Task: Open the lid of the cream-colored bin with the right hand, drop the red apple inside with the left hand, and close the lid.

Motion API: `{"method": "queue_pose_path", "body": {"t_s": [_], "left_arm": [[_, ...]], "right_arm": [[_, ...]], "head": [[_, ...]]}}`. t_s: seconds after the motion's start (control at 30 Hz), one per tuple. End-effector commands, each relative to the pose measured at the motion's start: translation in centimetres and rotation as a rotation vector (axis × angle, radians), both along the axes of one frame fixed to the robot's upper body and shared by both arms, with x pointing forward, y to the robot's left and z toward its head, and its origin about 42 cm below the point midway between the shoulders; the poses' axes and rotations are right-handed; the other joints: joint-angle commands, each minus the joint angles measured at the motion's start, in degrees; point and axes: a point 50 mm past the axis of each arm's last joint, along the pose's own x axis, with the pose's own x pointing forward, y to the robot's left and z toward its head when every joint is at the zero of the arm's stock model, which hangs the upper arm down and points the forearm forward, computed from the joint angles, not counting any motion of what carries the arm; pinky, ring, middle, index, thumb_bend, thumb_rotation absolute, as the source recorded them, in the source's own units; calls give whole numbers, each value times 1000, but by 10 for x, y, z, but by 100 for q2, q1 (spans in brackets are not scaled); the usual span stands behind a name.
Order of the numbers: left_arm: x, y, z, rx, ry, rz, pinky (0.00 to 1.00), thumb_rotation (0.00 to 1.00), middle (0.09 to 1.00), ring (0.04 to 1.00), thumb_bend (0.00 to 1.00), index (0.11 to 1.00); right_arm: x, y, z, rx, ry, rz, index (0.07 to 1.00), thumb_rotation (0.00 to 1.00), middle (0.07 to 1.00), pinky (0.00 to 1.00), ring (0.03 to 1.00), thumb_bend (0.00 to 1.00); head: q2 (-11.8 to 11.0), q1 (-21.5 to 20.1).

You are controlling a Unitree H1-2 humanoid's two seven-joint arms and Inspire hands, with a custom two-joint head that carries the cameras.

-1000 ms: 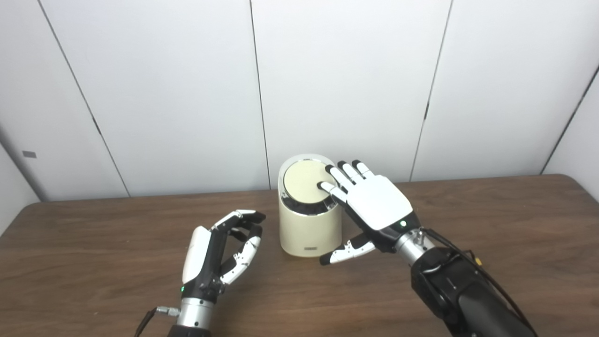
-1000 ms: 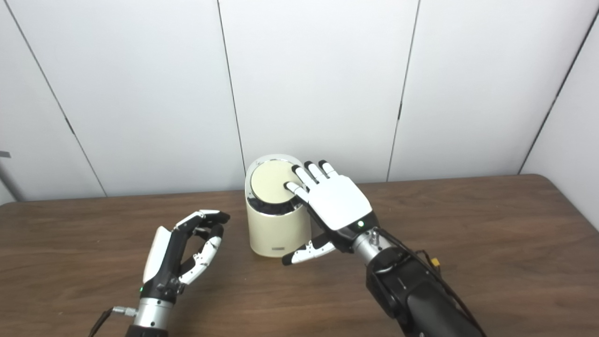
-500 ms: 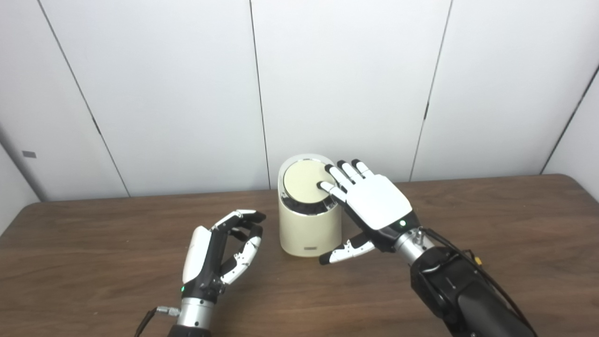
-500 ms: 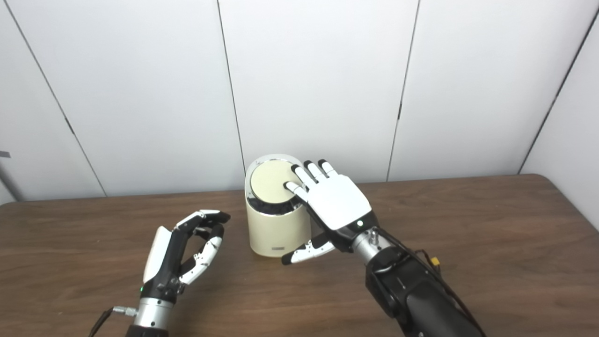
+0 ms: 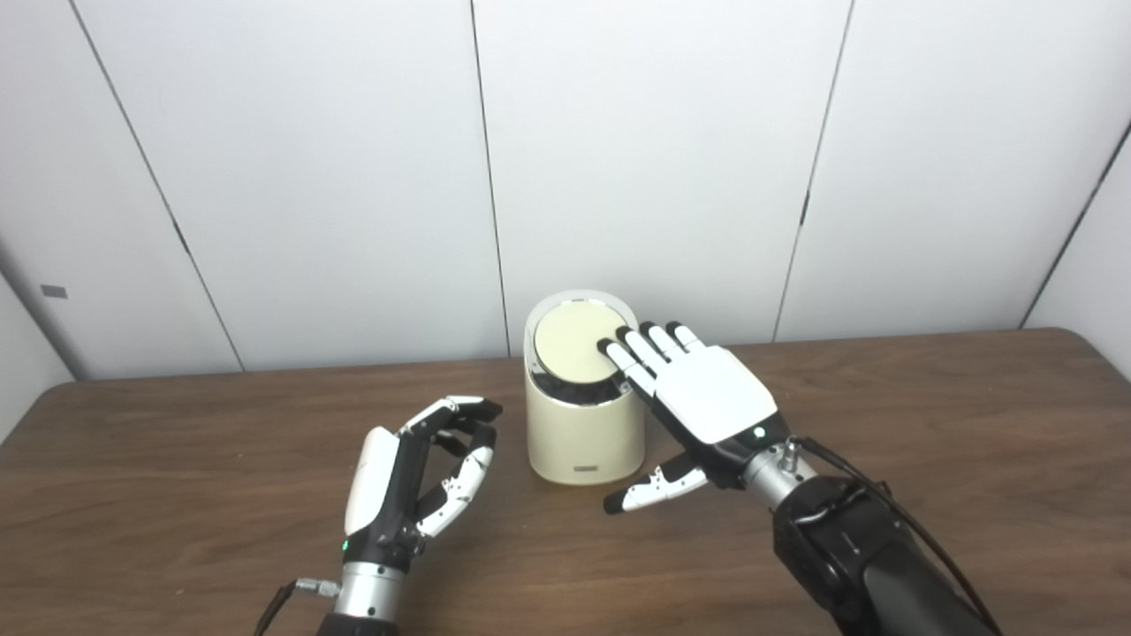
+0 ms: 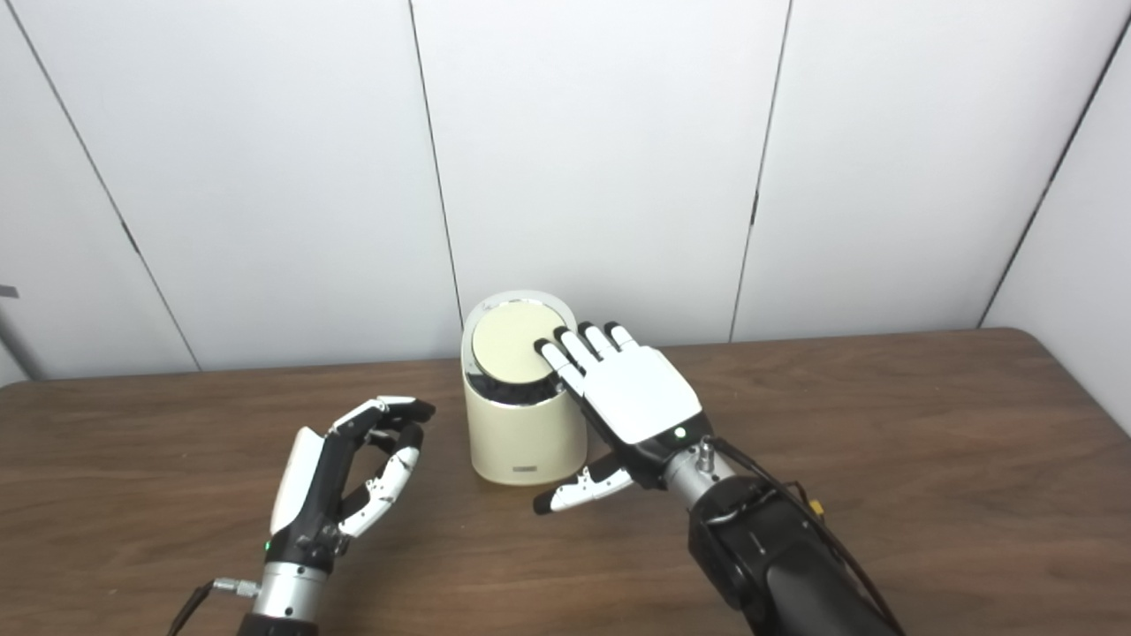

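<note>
The cream-colored bin [image 5: 585, 433] stands on the brown table near its back middle, its round lid [image 5: 570, 341] tilted on top. My right hand [image 5: 698, 397] is open, palm down, its fingertips [image 5: 611, 348] resting on the right edge of the lid, thumb hanging beside the bin's wall. My left hand [image 5: 415, 473] hovers left of the bin above the table, fingers curled apart and holding nothing. No red apple shows in either view.
The wooden table [image 5: 928, 424] stretches wide to the right and left of the bin. White wall panels [image 5: 636, 159] rise just behind the table's back edge.
My right hand has barely moved, with its fingertips still on the lid's right edge. The left hand and bin have not moved.
</note>
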Motion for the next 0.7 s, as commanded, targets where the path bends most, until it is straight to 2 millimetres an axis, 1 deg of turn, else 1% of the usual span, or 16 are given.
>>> {"method": "queue_pose_path", "body": {"t_s": [0.0, 0.23, 0.33, 0.4, 0.67], "left_arm": [[8, -2, 19, -6, -85, -9, 532, 640, 672, 640, 300, 666], [8, -2, 19, -4, -84, -7, 529, 640, 671, 639, 301, 665], [8, -2, 19, -3, -82, -5, 529, 650, 672, 639, 300, 666], [8, -2, 19, -3, -84, -6, 525, 655, 670, 636, 303, 665], [8, -1, 17, -5, -81, -12, 529, 697, 672, 639, 326, 669]], "right_arm": [[1, 1, 20, 51, -64, -7, 1000, 820, 1000, 1000, 1000, 879], [0, -2, 26, 115, -88, -28, 1000, 844, 1000, 1000, 1000, 862], [0, -4, 29, 168, -104, -27, 1000, 798, 1000, 1000, 1000, 855], [0, -6, 30, 192, -111, -33, 1000, 794, 1000, 1000, 1000, 853], [0, -11, 34, 228, -146, -58, 1000, 839, 1000, 1000, 1000, 842]], "head": [[3, -2], [-10, 7], [-13, 6], [-13, 6], [-35, 16]]}}
